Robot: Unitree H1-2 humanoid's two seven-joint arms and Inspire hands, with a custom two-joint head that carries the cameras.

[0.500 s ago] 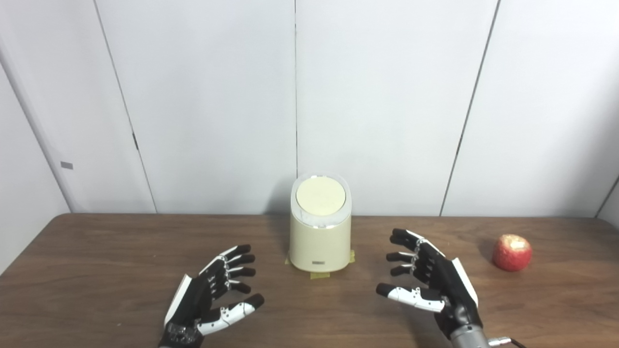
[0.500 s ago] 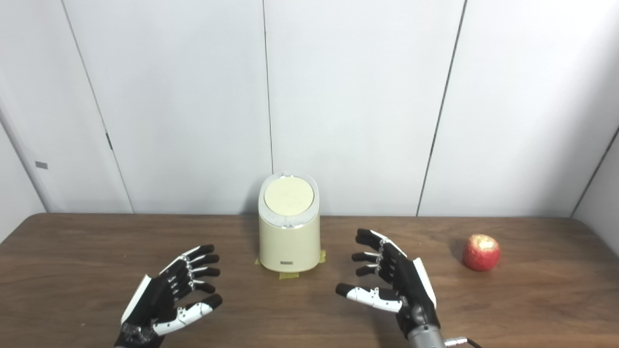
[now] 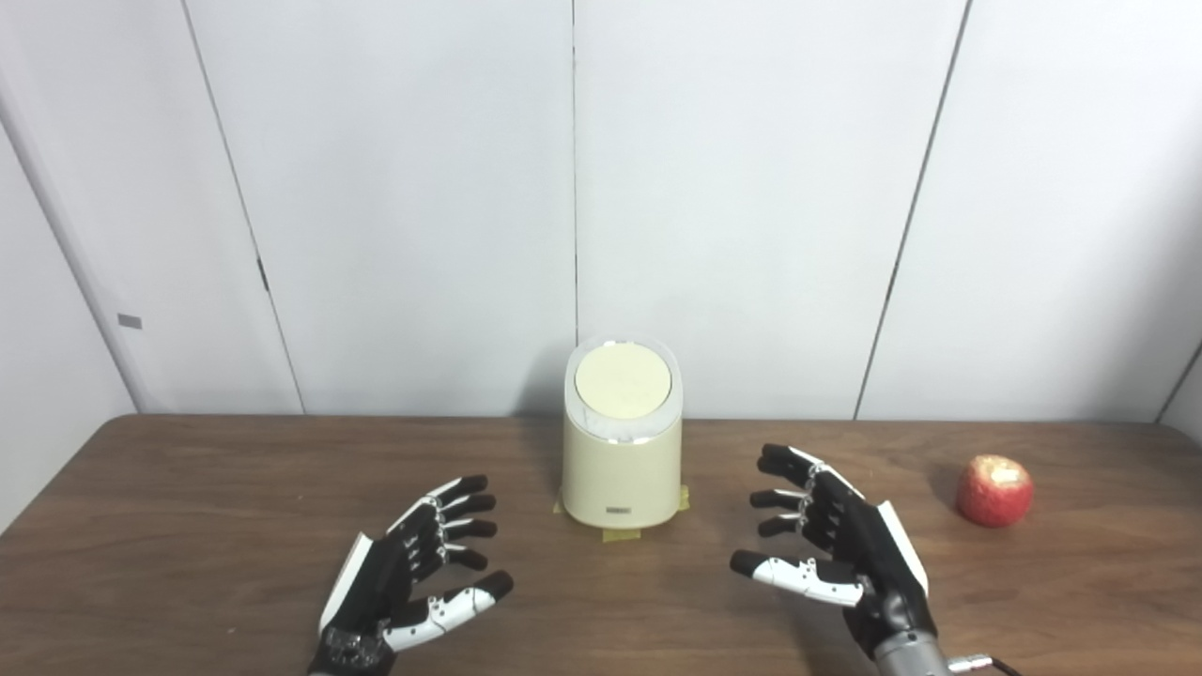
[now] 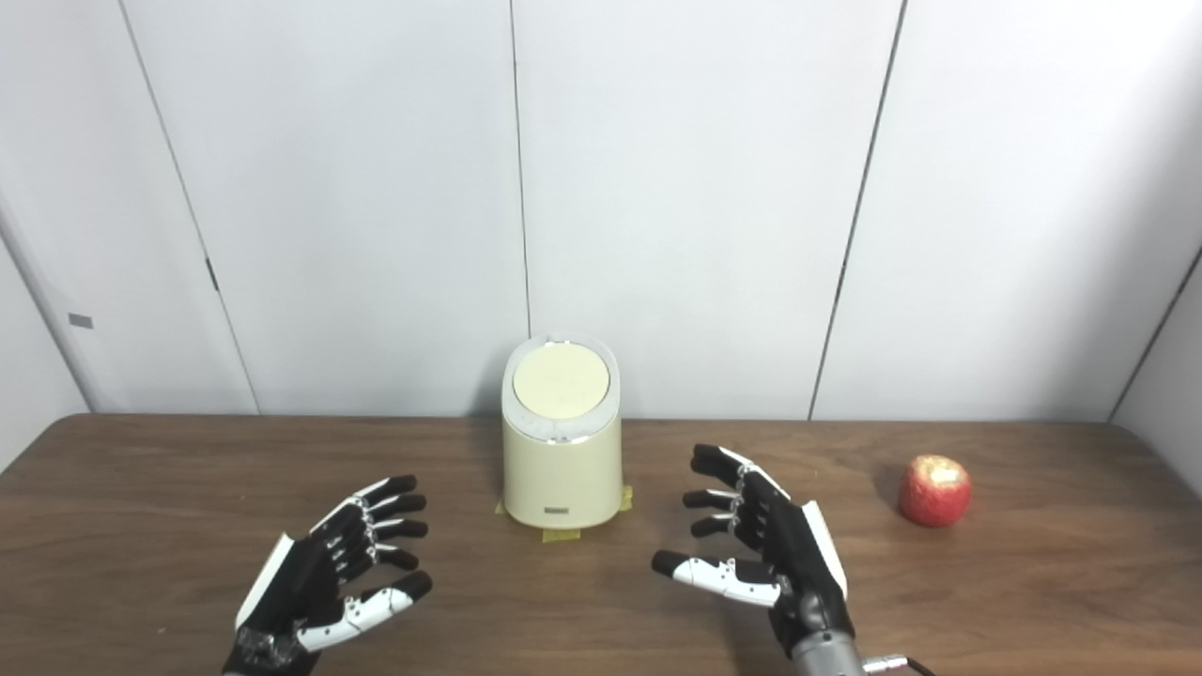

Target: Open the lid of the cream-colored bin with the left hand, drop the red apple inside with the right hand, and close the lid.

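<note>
1. Here, the cream-colored bin (image 3: 622, 469) stands upright on the wooden bench (image 3: 188, 526), near the bench's far edge and close to the white panelled wall (image 3: 423, 188) behind it.
2. The bin's round lid (image 3: 623, 379) lies shut on top, tilted a little toward the camera, with a pale rim around it.
3. Yellowish tape (image 3: 620, 534) shows on the bench at the foot of the bin, peeking out at its front and at both sides.
4. A small dark label (image 3: 617, 511) sits low on the bin's front face.
5. The left hand (image 3: 413, 573) is to the left of the bin and nearer the camera, apart from it; its palm faces inward toward the bin and its fingers are spread, holding nothing.
6. The right hand (image 3: 836, 545) is to the right of the bin, also nearer the camera and not touching it; its fingers are spread apart and point toward the bin, its thumb reaches out low, and it holds nothing.
7. The red apple (image 3: 994, 490) rests on the bench well to the right of the bin, beyond the right hand and clear of it; a pale patch shows on its upper side.
8. Both arms enter from the bottom edge, and the bin stands between the two hands.
</note>
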